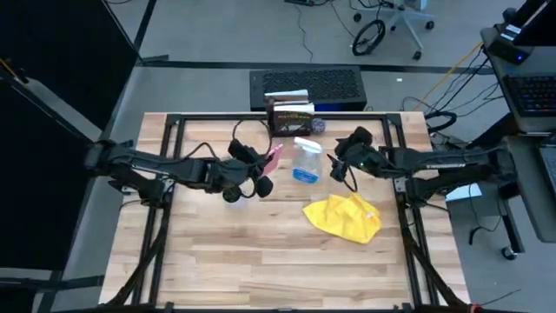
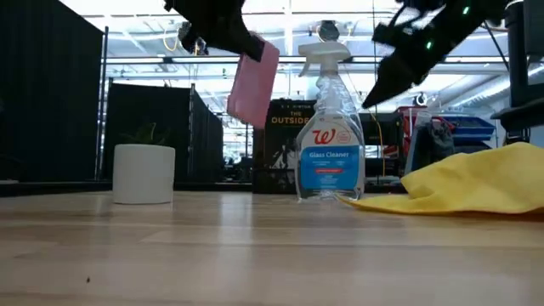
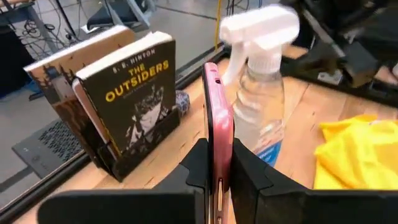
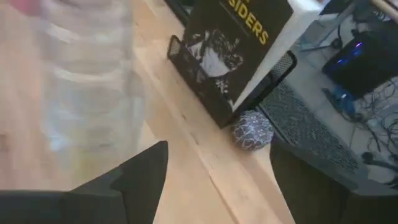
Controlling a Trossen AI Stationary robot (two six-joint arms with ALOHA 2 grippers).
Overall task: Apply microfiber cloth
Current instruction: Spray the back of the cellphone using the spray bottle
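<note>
The yellow microfiber cloth lies crumpled on the table's right half, touched by neither gripper; it also shows in the low view and the left wrist view. My left gripper, left of the clear spray bottle, is shut on a pink-cased phone raised above the table. My right gripper hovers open just right of the bottle, nothing between its fingers. My left gripper pinches the pink-cased phone between its two fingers, one on each flat face near the phone's upper end. The phone stands edge-on in the wrist view, lifted clear of the table and tilted in the low view.
The spray bottle with a blue label stands upright at mid-table. Behind it, books in a black holder with a small patterned ball beside them. A white pot with a small plant stands to the left. The near half of the table is bare wood.
</note>
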